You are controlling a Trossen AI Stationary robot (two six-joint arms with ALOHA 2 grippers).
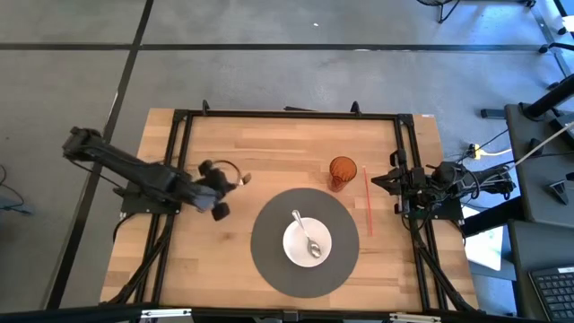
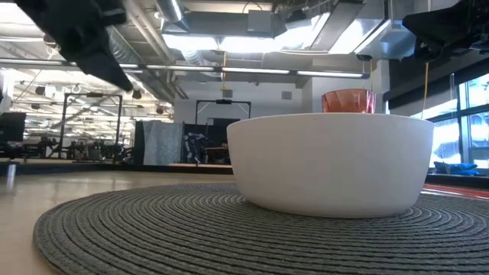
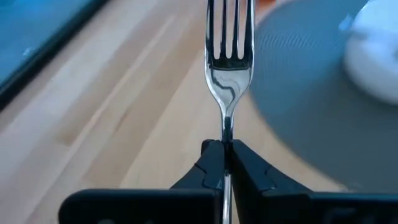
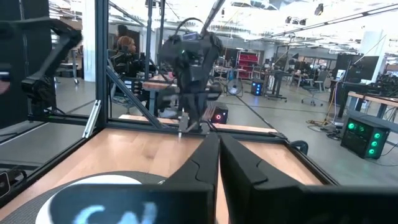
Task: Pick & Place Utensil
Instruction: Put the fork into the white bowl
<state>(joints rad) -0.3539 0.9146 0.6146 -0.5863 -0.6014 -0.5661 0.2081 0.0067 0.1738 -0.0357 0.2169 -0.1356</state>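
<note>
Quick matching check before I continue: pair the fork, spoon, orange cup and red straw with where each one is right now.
Things:
1. fork
2. spoon
3. orange cup
4. red straw

Places:
A. lying on the bare wood beside the placemat, on the right arm's side
B. standing at the placemat's far edge
C. held in the left gripper, above the wood
D. resting in the white bowl

Pairs: 1-C, 2-D, 3-B, 4-A
</note>
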